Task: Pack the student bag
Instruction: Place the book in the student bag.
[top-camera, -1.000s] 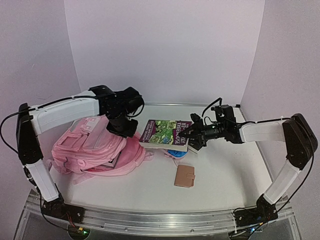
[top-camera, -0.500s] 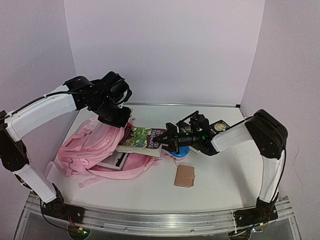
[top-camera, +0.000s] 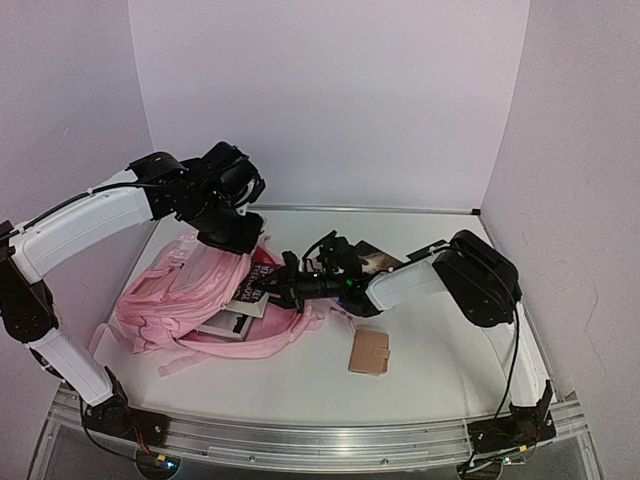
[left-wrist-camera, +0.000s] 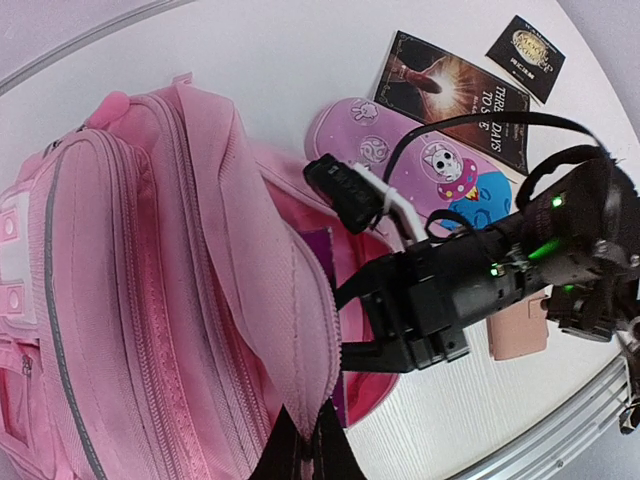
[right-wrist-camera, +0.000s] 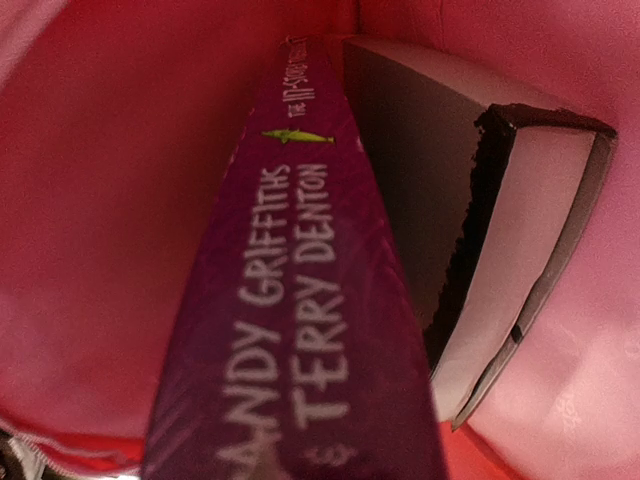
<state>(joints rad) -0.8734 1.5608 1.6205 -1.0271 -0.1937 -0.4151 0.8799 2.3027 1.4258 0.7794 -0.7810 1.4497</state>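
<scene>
Hard to see much of the book (right-wrist-camera: 300, 330): just a purple spine with the authors' names in the right wrist view, far end lost against red-pink lining. Pinched by the right end effector (top-camera: 272, 287), itself sunk fingertips-first into the mouth of the student bag (top-camera: 185, 295). Only one finger (right-wrist-camera: 525, 240) showing, flat against the cover; the other hidden behind the book. From above, little more than a dark sliver of book at the opening.

Clamped on the upper lip of that opening: the left end effector (left-wrist-camera: 305, 445), pressed together on a fold of pink fabric and cut off by the bottom edge of its own view.

Bag lying on the left half of the worktop (top-camera: 440, 370), front pockets up. Long axis roughly left to right, slanting toward the back at the right. Open mouth facing right, toward the middle of the worktop; bottom end toward the left edge.

Partly covered by the right arm: a pink oval case (left-wrist-camera: 420, 165) just beside the mouth. Beyond it, a dark booklet (left-wrist-camera: 455, 95) and a small black card (left-wrist-camera: 527, 45). Tan wallet (top-camera: 369, 352) apart, nearer the front.
</scene>
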